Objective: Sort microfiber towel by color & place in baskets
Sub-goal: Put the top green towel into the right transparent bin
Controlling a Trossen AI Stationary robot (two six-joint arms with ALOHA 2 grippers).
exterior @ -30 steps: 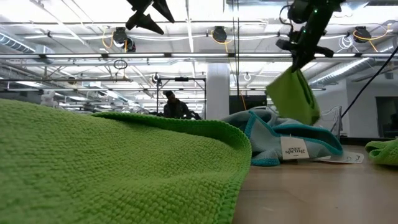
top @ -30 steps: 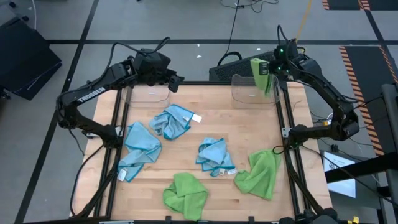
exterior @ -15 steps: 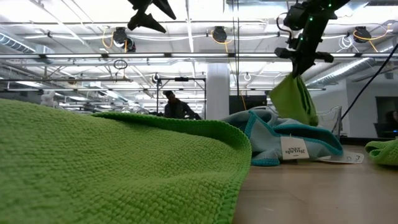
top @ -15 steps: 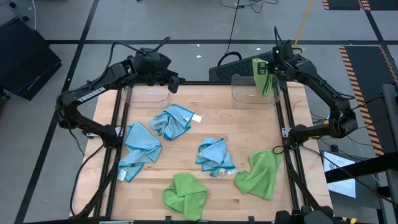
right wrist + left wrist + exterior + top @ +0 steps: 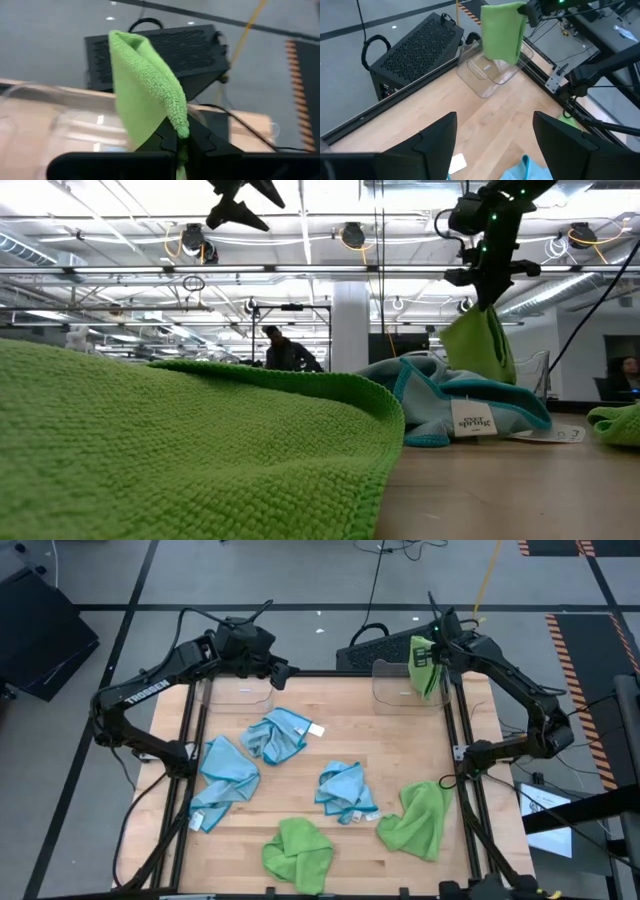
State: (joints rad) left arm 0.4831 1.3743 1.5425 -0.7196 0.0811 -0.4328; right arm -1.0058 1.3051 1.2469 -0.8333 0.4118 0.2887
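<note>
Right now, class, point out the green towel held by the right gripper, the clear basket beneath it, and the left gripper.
green towel [image 5: 424,665], high view, on the hanging cloth's middle.
clear basket [image 5: 392,700], high view, on its near wall.
left gripper [image 5: 495,135], left wrist view, midway between its open fingertips.

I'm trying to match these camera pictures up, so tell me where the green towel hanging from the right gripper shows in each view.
High view: the held green towel hangs at the table's far right, over the clear basket.
Low view: upper right, dangling under the right gripper.
Left wrist view: top centre, above the same basket.
Right wrist view: centre, pinched in the shut gripper.
Shared landmark: the clear basket beneath the towel.
</note>
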